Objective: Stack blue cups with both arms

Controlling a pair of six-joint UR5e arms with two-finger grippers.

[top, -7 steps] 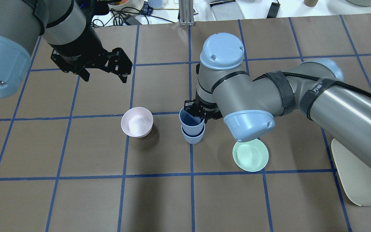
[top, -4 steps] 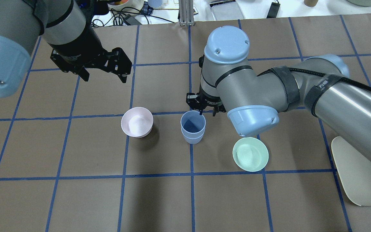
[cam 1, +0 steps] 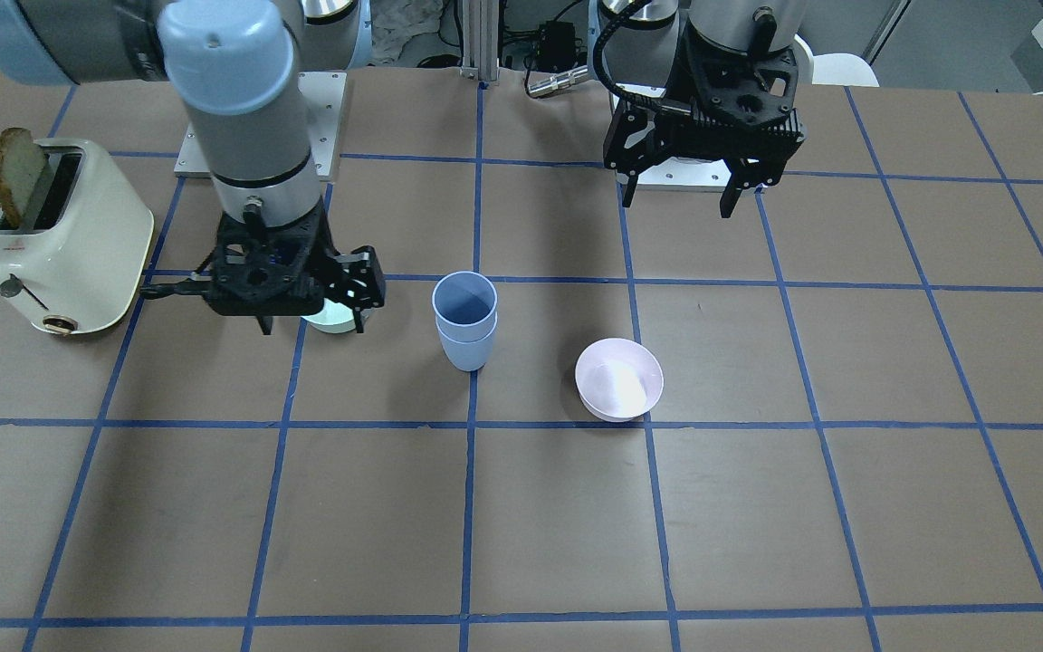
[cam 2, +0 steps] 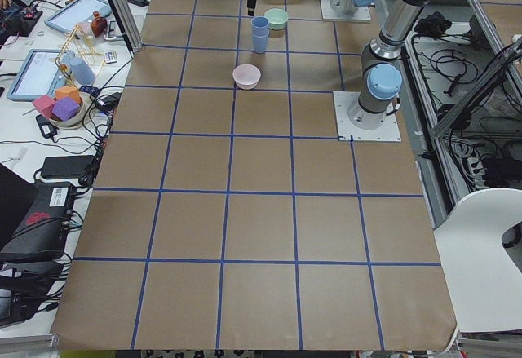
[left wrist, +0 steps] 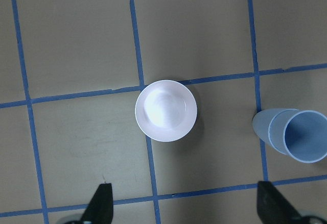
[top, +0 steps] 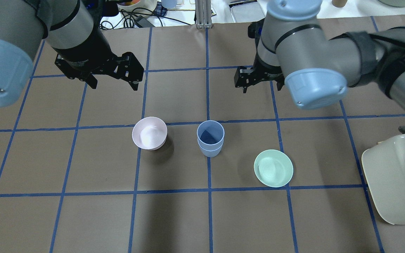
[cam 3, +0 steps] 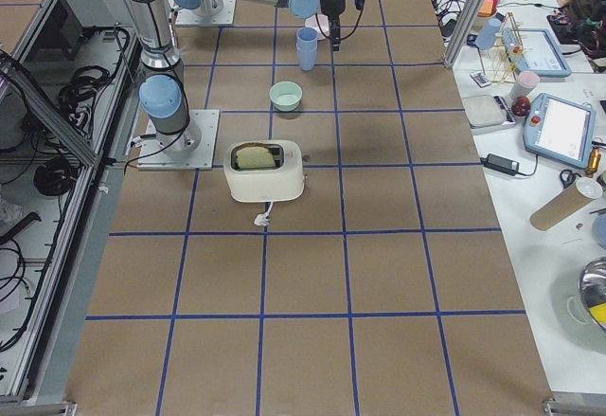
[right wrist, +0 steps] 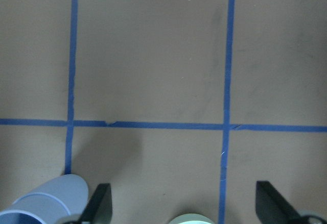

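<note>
The two blue cups (top: 210, 142) stand nested, one inside the other, upright on the table's centre line. They also show in the front view (cam 1: 465, 317) and in the left wrist view (left wrist: 296, 137). My right gripper (top: 255, 79) is open and empty, above the table beyond and to the right of the stack. In the front view the right gripper (cam 1: 313, 324) hangs over the mint-green bowl. My left gripper (top: 114, 82) is open and empty, high above the table beyond the pale pink bowl; it also shows in the front view (cam 1: 677, 201).
The pale pink bowl (top: 149, 133) sits left of the stack and the mint-green bowl (top: 273, 168) sits right of it. A cream toaster (top: 396, 182) with a slice of bread stands at the table's right side. Cables and clutter lie beyond the far edge.
My right gripper has let go of the upper cup, which has settled deeper into the lower one. The gripper has moved up and away to the far right. The left arm has not moved.
</note>
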